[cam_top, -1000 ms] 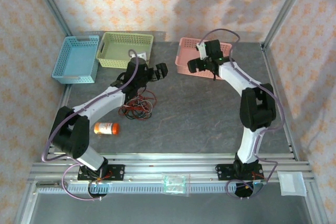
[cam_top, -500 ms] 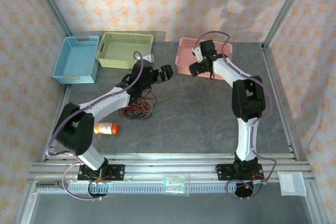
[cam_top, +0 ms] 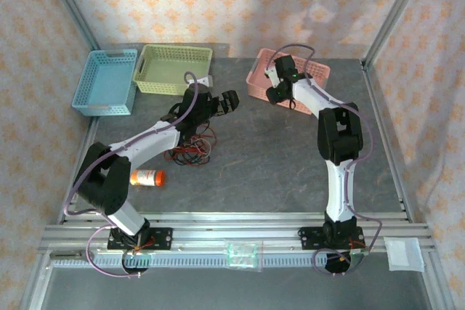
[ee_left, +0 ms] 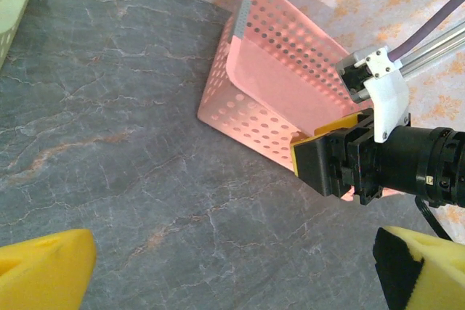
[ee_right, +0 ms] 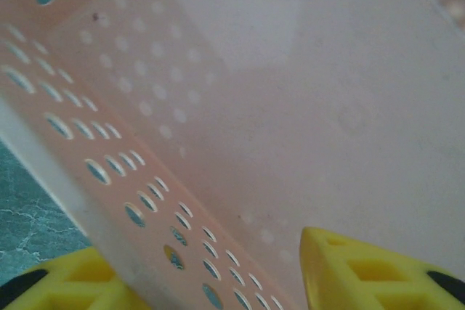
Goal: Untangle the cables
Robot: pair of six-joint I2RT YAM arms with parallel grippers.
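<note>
The cables (cam_top: 190,149), thin red and black wires in a loose heap, lie on the grey table under my left forearm. My left gripper (cam_top: 221,102) hangs open beyond them, to their upper right. In the left wrist view it (ee_left: 232,274) has only bare table between its yellow fingertips (ee_left: 43,266). My right gripper (cam_top: 280,92) is half open, closing on the near wall of the pink basket (cam_top: 314,70), which sits tipped and askew. In the right wrist view the perforated pink basket wall (ee_right: 145,179) runs between the yellow fingers (ee_right: 370,274). The left wrist view has the tilted pink basket (ee_left: 269,70) with the right gripper (ee_left: 334,168) on it.
A blue basket (cam_top: 105,81) and a green basket (cam_top: 174,69) stand at the back left. An orange bottle (cam_top: 147,177) lies near the left arm's base. Metal frame rails run along the near edge and both sides of the table.
The right gripper has lowered over the pink basket's wall and partly closed, and the basket has tipped and turned. The left gripper shifted a little to the right, then held still.
</note>
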